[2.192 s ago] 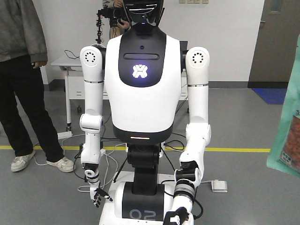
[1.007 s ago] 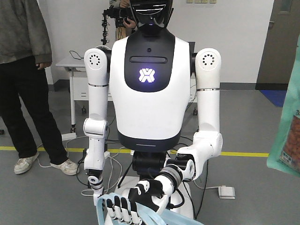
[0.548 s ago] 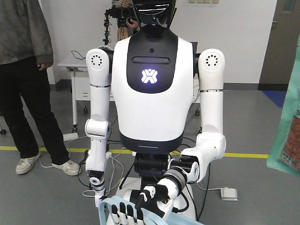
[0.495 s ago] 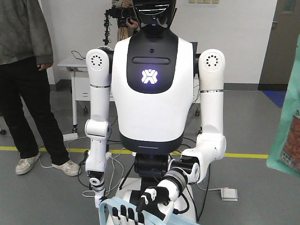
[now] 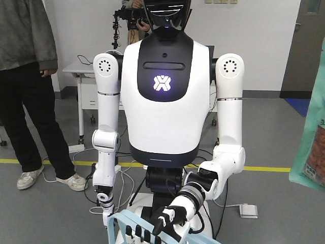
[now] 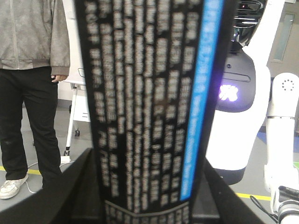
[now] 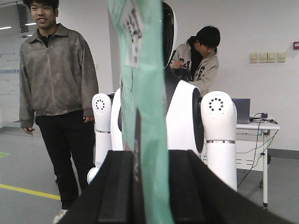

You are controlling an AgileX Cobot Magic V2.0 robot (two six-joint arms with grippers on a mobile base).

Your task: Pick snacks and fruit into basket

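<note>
Holding a teal pouch (image 7: 145,107) upright between its fingers, the right pincer (image 7: 150,161) is closed on it. The left pincer (image 6: 147,186) clamps a black pouch (image 6: 149,93) with a blue stripe. Beyond both pincers, a white humanoid (image 5: 162,107) holds the blue basket (image 5: 120,219). A man (image 7: 56,88) stands beside it.

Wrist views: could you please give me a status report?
Left tool shut on black pouch. Right tool shut on teal pouch. Basket at humanoid hand, low ahead.
</note>
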